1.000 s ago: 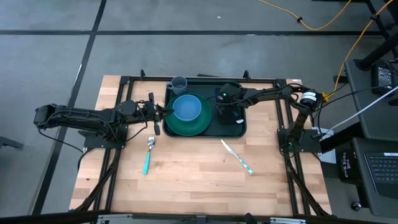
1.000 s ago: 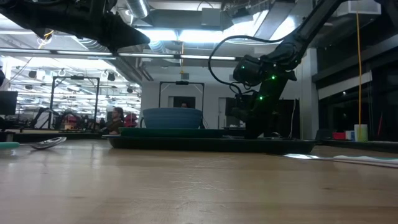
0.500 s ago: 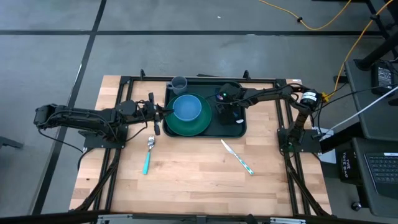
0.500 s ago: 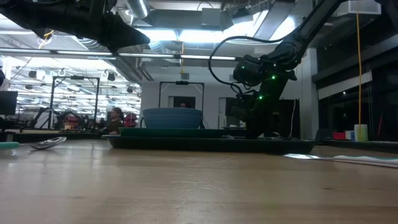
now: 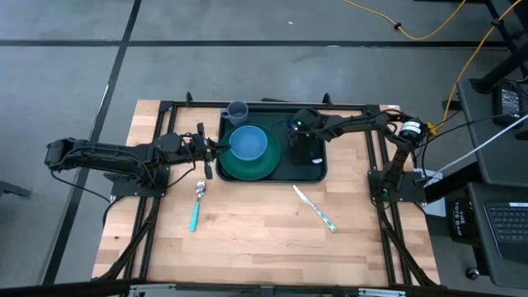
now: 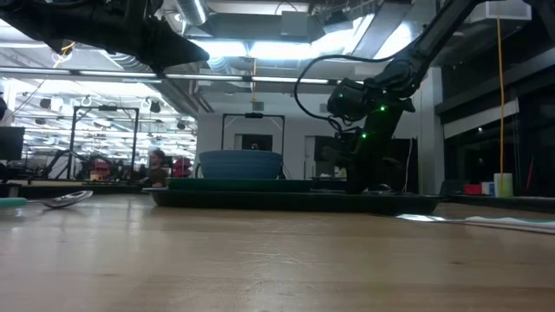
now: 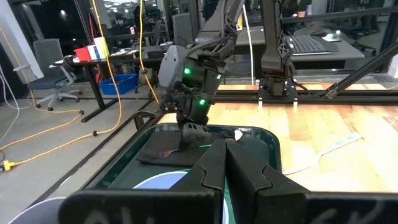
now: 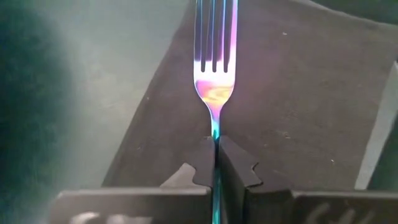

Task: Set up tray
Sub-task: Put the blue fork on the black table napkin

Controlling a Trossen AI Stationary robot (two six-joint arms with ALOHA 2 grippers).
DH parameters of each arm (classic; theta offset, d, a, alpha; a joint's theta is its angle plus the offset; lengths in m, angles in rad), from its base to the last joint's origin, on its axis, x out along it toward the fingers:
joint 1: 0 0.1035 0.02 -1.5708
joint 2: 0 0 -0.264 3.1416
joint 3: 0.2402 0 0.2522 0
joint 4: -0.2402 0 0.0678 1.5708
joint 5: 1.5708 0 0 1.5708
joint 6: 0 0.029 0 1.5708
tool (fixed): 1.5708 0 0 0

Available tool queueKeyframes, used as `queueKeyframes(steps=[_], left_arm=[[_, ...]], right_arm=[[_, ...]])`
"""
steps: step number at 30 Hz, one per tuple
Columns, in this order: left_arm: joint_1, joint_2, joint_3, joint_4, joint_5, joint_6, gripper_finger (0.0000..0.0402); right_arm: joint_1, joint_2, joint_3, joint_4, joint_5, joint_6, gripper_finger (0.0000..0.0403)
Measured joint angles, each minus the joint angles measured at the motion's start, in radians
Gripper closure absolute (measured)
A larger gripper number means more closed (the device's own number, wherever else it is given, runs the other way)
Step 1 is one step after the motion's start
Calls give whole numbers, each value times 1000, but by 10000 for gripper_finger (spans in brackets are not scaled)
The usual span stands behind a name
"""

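The dark green tray (image 5: pixel 320 169) lies at the table's far middle. On it stand a green plate (image 5: pixel 247 167) with a blue bowl (image 5: pixel 247 142), and a black napkin (image 5: pixel 309 155) lies on its right part. My right gripper (image 8: pixel 216 163) slants down over the napkin (image 8: pixel 298 81), shut on an iridescent fork (image 8: pixel 215 56). My left gripper (image 7: pixel 225 155) hangs shut and holding nothing above the tray's left edge (image 5: pixel 221 153), pointing level toward the right arm. My right gripper pinches the fork's thin neck (image 8: pixel 215 127), just behind the tines, between its two fingertips. The fingers slant down from the table's right and lie along the fork, whose tines point ahead over the napkin. Whether the tines touch the napkin, I cannot tell.
A grey cup (image 5: pixel 238 110) stands at the tray's far left corner. On the bare wood near the tray lie a spoon with a teal handle (image 5: pixel 196 206) on the left and a knife (image 5: pixel 315 208) on the right. The near half of the table holds nothing else.
My right gripper has rolled a little about its own axis while staying over the napkin. The tray, plate and bowl have kept their places.
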Motion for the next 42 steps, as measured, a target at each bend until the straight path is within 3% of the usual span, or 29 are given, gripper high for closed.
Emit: queueKeyframes(steps=[17, 24, 42], left_arm=[[0, 0, 0, 0, 0, -16, 396], [0, 0, 0, 0, 0, -16, 398], [0, 0, 0, -1, 0, -22, 395]], right_arm=[[-4, 1, 150, -179, -7, 78, 391], [13, 1, 185, -310, 53, 186, 391], [44, 1, 181, -323, 115, 419, 391]])
